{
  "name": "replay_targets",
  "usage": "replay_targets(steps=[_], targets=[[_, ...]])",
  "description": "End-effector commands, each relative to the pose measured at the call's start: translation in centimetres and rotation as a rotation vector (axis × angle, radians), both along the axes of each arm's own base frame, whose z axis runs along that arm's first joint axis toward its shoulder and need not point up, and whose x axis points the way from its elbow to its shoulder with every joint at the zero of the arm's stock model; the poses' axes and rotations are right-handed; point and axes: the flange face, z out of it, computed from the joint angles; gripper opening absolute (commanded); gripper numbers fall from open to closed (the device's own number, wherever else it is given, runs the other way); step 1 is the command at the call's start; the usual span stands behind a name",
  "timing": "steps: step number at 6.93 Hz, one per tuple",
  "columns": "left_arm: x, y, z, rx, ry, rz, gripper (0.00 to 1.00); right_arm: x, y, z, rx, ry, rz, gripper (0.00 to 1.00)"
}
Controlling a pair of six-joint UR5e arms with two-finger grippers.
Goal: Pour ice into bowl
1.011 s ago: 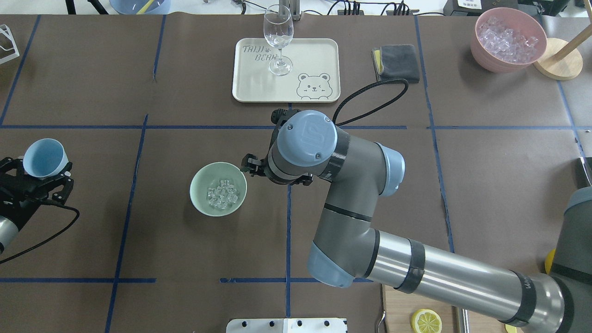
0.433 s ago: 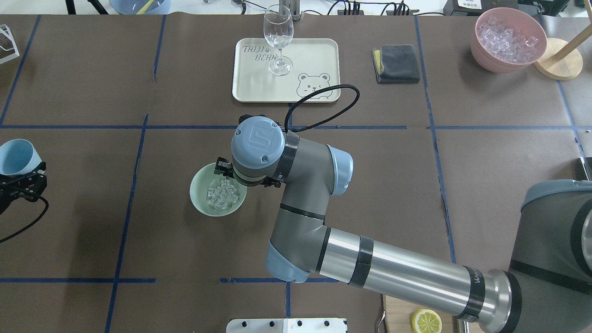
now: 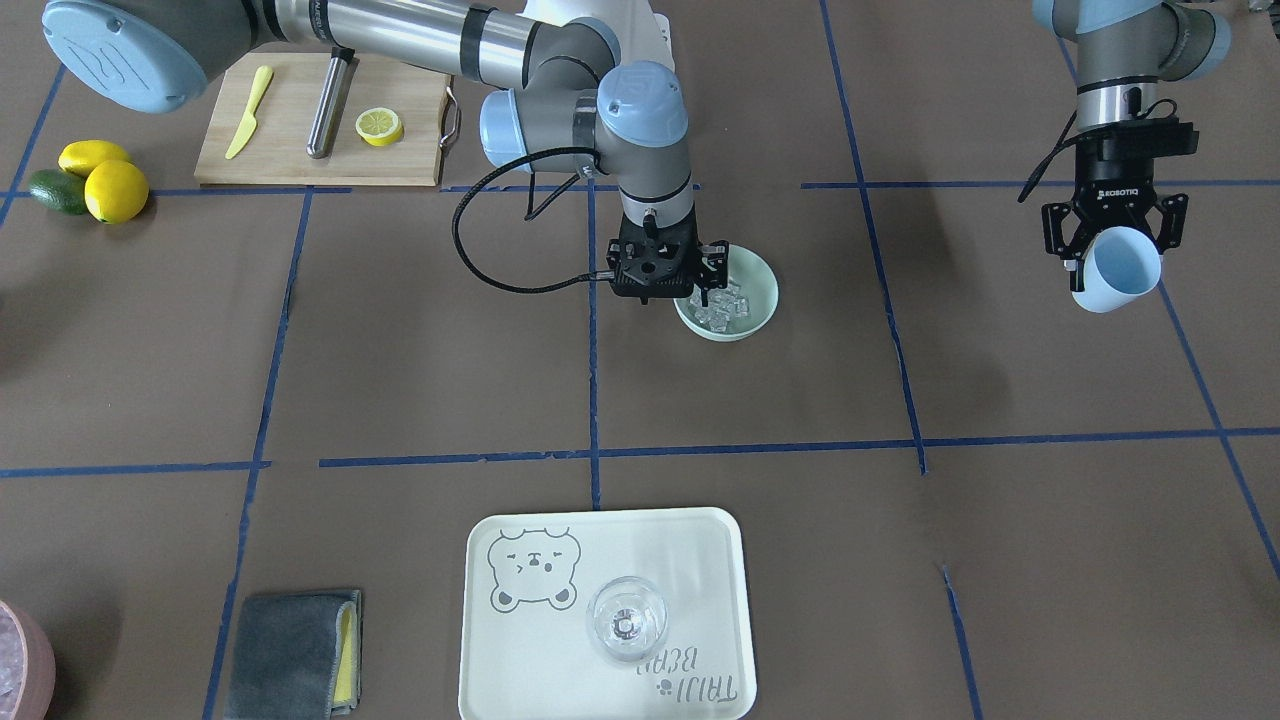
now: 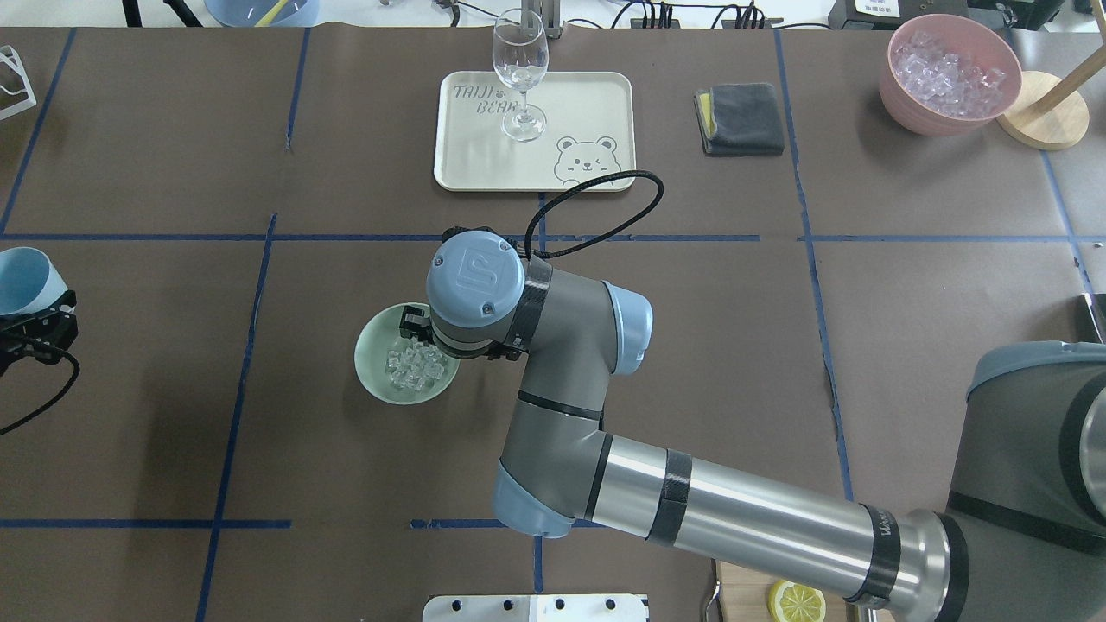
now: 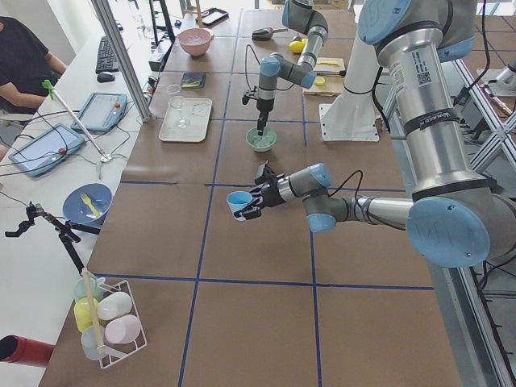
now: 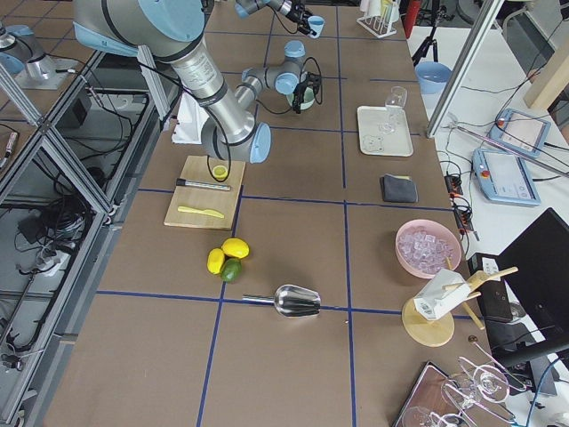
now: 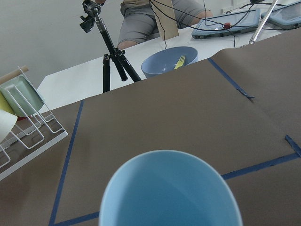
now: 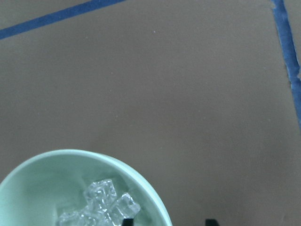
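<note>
One bowl [image 4: 370, 363], mint green, upright near the middle of the worktop [image 4: 173, 155]. One heap of ice [image 4: 415, 367] inside it, clear cubes too jumbled for an exact count. Two grippers: right gripper [image 3: 672, 290] low at the bowl's rim, jaws spread, one fingertip inside the rim and one outside in the wrist view, clamping nothing; left gripper [image 3: 1114, 243] raised well off toward the worktop's left end, closed around one light blue cup [image 3: 1120, 275], tilted. One wine glass [image 4: 520, 65] standing on one tray [image 4: 596, 104]; one pink container [image 4: 899, 86] of whitish cubes at the far right. Overhead, right arm [image 4: 734, 510] covering part of the bowl's rim and nearly all of its own gripper; cup cut off at the frame's left edge.
</note>
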Motion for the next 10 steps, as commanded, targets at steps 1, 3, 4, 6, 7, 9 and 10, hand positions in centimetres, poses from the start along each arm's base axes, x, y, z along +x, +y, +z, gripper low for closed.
replay_targets(steps=[1, 3, 4, 6, 7, 9, 10], targets=[[0.2, -0.2, 0.8, -0.009, -0.007, 0.003, 0.00, 0.1, 0.1, -0.1, -0.002, -0.007, -0.001, 0.00], [0.0, -0.1, 3.7, -0.053, 0.005, -0.032, 0.00, 2.0, -0.1, -2.3, 0.015, -0.053, 0.009, 0.00], [0.1, -0.2, 4.3, -0.072, 0.036, -0.055, 0.00, 4.0, -1.4, -3.1, 0.014, -0.076, 0.021, 0.00], [0.5, 0.3, 3.6, -0.113, 0.365, -0.139, 0.00, 12.6, -5.0, -2.9, -0.026, -0.091, 0.038, 0.00], [0.8, 0.3, 3.7, -0.109, 0.372, -0.148, 0.00, 16.1, -4.9, -1.2, -0.019, -0.101, 0.052, 0.00], [5.2, 1.4, 4.9, -0.036, 0.350, -0.203, 0.00, 22.1, -6.4, 3.0, -0.016, -0.092, 0.034, 0.00], [5.9, 1.8, 5.8, -0.022, 0.327, -0.215, 0.00, 24.6, -6.1, 5.6, -0.006, -0.078, 0.027, 0.00]])
